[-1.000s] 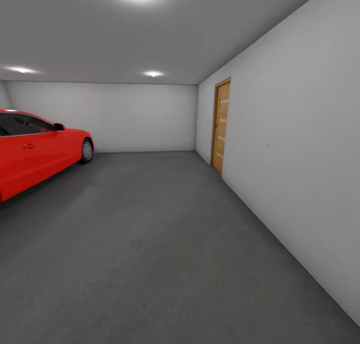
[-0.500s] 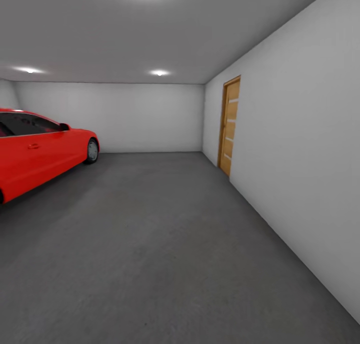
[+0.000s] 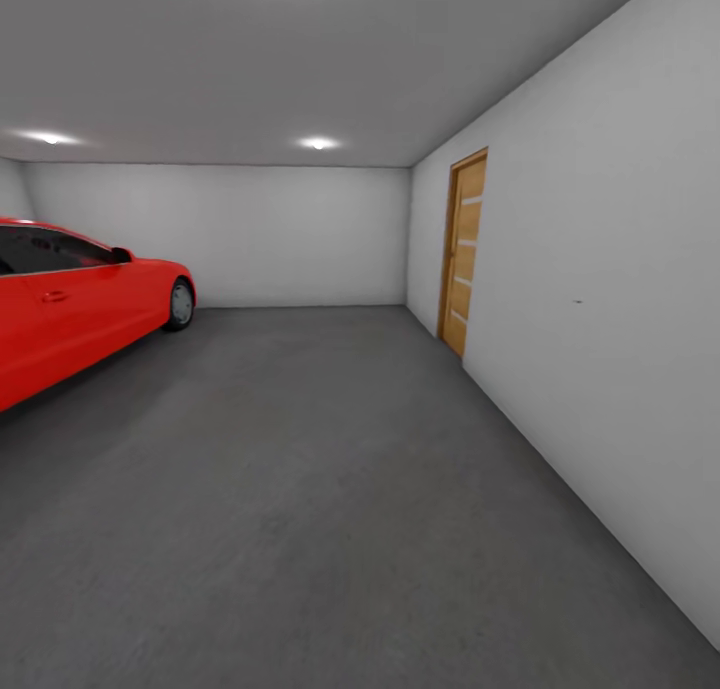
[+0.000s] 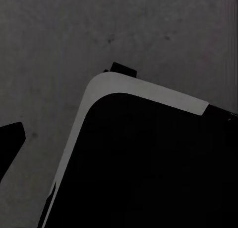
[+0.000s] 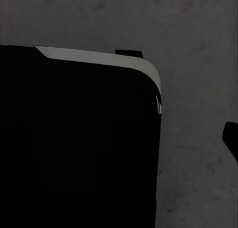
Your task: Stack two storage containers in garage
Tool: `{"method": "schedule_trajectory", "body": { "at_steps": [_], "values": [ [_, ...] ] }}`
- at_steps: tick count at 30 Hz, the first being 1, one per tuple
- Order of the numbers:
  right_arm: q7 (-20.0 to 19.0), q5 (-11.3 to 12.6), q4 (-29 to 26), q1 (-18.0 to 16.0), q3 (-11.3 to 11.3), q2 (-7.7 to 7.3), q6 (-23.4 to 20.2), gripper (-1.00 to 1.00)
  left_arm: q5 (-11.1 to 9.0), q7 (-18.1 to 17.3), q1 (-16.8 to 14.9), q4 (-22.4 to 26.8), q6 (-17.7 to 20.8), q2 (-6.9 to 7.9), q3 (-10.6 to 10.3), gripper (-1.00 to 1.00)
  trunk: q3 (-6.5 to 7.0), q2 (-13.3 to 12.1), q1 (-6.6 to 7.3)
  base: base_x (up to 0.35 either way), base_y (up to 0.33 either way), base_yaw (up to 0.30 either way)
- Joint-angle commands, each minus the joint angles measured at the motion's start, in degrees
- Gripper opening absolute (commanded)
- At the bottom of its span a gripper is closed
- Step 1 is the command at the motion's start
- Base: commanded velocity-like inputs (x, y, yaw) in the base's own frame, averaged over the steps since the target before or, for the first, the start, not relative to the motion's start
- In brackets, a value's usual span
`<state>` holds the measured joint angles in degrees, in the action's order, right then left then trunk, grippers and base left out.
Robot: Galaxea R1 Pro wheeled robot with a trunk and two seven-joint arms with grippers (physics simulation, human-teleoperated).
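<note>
I am in the garage, looking over its dark grey concrete floor (image 3: 300, 469). The two storage containers and the living room are out of view. In the left wrist view the rough floor (image 4: 49, 49) lies under a black body with a pale rim (image 4: 148, 163), and one dark fingertip (image 4: 10, 143) shows at the frame's edge. The right wrist view has the same black body (image 5: 74, 138) over the floor and one dark fingertip (image 5: 232, 138) at the edge. Whether either gripper is open or shut cannot be told.
A red car (image 3: 70, 309) is parked at the left. A plain pale wall (image 3: 600, 319) runs along the right, with a wooden door (image 3: 465, 254) in it. A pale back wall (image 3: 280, 234) closes the far end. Open floor stretches ahead between car and wall.
The whole head view has shifted, with the door now further right and slightly larger. The camera moved; nothing in the garage moved.
</note>
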<state>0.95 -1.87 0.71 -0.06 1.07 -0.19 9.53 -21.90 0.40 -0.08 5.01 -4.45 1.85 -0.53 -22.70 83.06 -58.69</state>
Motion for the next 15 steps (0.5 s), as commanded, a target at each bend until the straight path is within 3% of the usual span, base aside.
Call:
{"method": "schedule_trajectory", "body": {
  "at_steps": [1, 15],
  "values": [
    [0.1, -0.24, 0.06, -0.03, 0.12, 0.0, 0.26, 1.0, -0.25, 0.04, -0.01, 0.01, -0.12, -0.03, -0.08, 1.0, -0.04, 0.02, -0.04, 0.324, 0.0, 0.0],
    [0.03, -0.33, 0.06, -0.03, 0.25, 0.02, 0.05, 1.0, -0.12, 0.04, -0.01, 0.03, -0.2, -0.09, -0.22, 1.0, -0.04, 0.02, -0.04, 0.324, 0.0, 0.0]
  ]
}}
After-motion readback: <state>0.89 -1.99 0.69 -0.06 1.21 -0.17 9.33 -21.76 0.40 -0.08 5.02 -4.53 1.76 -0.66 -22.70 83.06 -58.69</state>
